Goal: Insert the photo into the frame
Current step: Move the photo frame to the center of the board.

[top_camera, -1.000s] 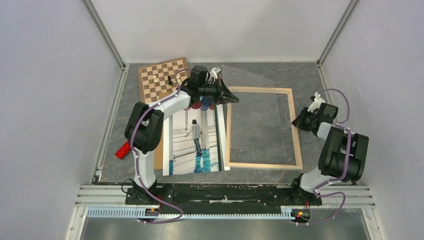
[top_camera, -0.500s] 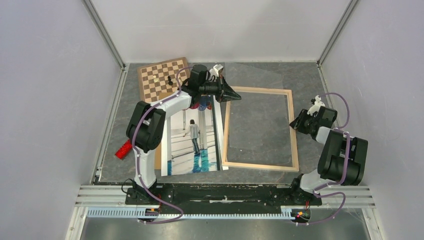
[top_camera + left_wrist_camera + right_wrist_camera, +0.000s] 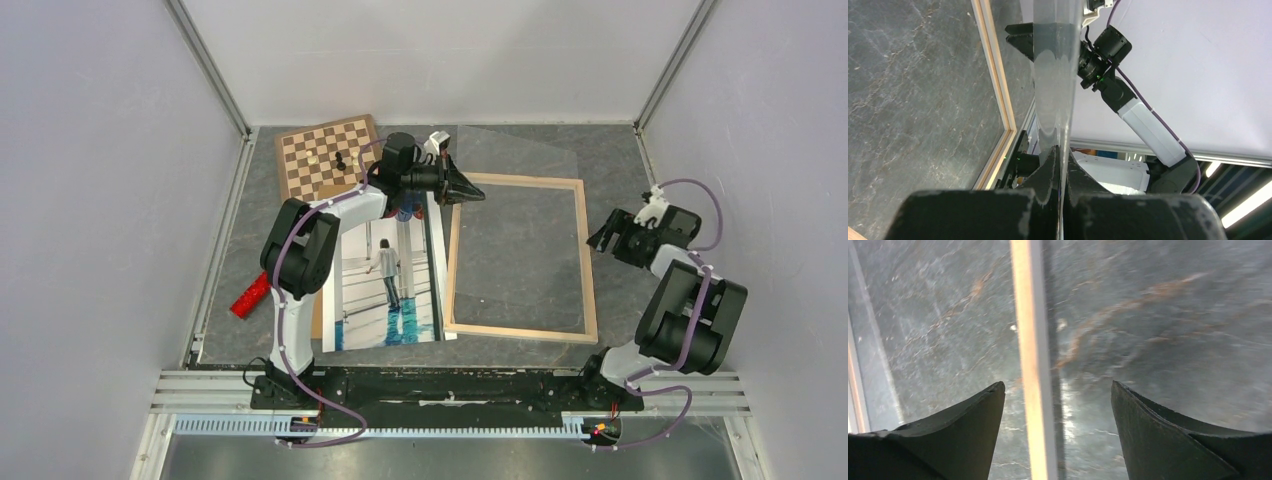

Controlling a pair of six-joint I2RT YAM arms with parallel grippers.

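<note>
Photo [image 3: 385, 285]: flat, face up, just left of frame [image 3: 590, 260]; left gripper [image 3: 472, 190] pinching clear pane [image 3: 520, 150], right gripper [image 3: 607, 238] spread above frame's right bar; advise lowering pane level, corners aligned

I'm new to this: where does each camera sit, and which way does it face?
Top external: fixed above and behind the robot, looking down at the table, photo and frame; left arm and right arm show.
Left wrist: on the left arm, looking along its jaws, shut on a clear sheet, toward the frame and right arm.
Right wrist: looking down between its open jaws at the frame.
Shared: all three see the frame.
</note>
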